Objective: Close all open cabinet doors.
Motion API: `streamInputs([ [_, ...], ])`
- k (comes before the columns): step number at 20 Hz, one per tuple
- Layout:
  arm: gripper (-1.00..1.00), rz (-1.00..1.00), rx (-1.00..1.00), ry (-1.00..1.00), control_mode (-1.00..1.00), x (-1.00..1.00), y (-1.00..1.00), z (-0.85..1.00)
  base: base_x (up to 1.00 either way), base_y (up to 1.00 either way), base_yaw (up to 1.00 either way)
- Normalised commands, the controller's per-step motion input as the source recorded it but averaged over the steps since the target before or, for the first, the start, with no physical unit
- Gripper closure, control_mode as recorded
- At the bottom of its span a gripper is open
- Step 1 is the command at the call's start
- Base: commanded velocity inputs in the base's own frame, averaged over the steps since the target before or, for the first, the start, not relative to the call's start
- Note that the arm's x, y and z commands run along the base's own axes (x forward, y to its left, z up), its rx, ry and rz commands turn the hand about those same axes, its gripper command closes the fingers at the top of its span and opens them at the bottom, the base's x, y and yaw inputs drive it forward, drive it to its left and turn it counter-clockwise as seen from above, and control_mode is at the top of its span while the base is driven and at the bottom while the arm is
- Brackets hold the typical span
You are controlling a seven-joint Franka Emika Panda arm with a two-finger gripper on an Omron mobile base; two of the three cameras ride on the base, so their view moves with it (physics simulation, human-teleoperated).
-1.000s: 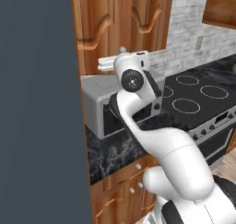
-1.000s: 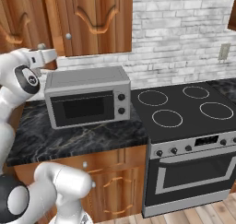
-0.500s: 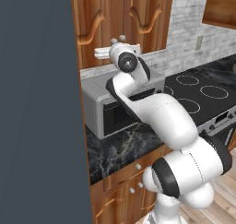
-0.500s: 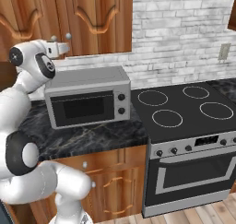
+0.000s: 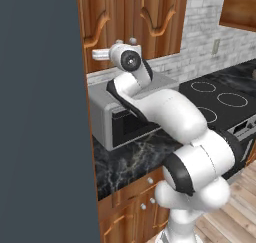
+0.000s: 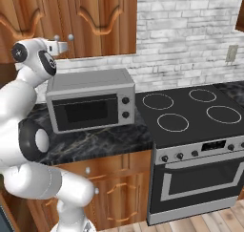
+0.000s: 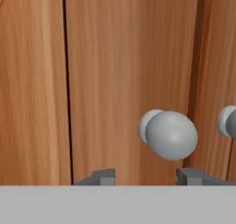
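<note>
gripper (image 7: 145,176) is sitting narrowed with nothing held, tips just under the silver knob (image 7: 171,135), facing the cabinet doors (image 7: 131,57) above the microwave (image 6: 90,102); doors likely being rigid, hinged, glossy, best pushed flat.

No text, label, brand, number or sign can be read anywhere; the microwave (image 6: 90,104) front shows two round dials with no legible marks; the stove (image 6: 200,145) panel has knobs and a small dark display too blurred to read; the cabinet doors (image 7: 129,71) carry plain wood grain and knobs, no writing.
</note>
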Motion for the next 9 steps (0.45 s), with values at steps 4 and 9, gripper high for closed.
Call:
streamInputs([
  [4,-1.00,0.00,0.00,0.00,-1.00,0.04,0.00,0.00,0.00,0.00,0.00],
  [9,-1.00,-0.04,0.06,0.00,-1.00,-0.95,-0.42,0.16,0.00,0.00,0.00],
])
